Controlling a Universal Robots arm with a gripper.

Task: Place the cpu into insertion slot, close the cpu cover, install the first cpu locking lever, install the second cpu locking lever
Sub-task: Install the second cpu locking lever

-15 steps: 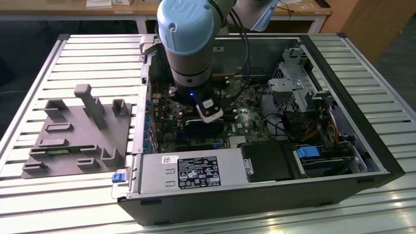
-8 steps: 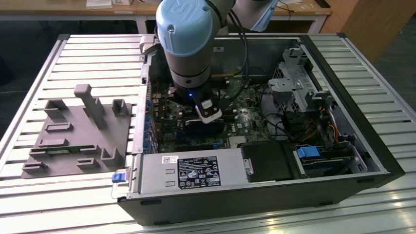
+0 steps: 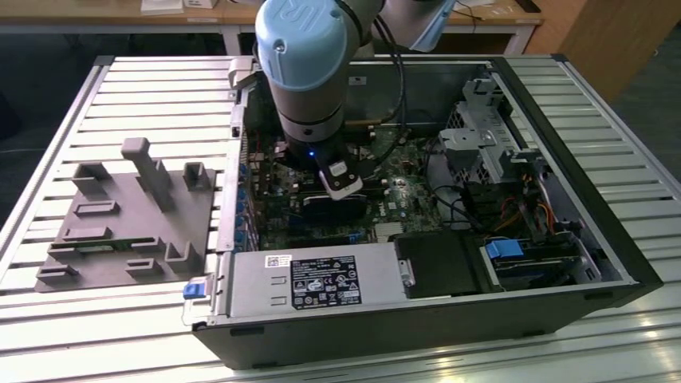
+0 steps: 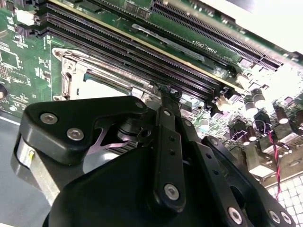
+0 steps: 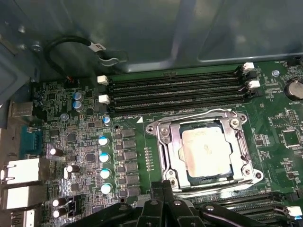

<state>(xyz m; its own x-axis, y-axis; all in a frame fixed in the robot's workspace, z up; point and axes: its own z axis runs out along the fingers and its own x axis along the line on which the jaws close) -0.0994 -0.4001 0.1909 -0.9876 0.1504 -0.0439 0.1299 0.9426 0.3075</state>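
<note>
The gripper hangs just above the socket edge, fingers pressed together and pinching nothing. Just beyond them the cpu already sits in the slot with the cover down over it. The lever step looks in hand.

In the second wrist view, the gripper hides much of the insertion slot.
</note>
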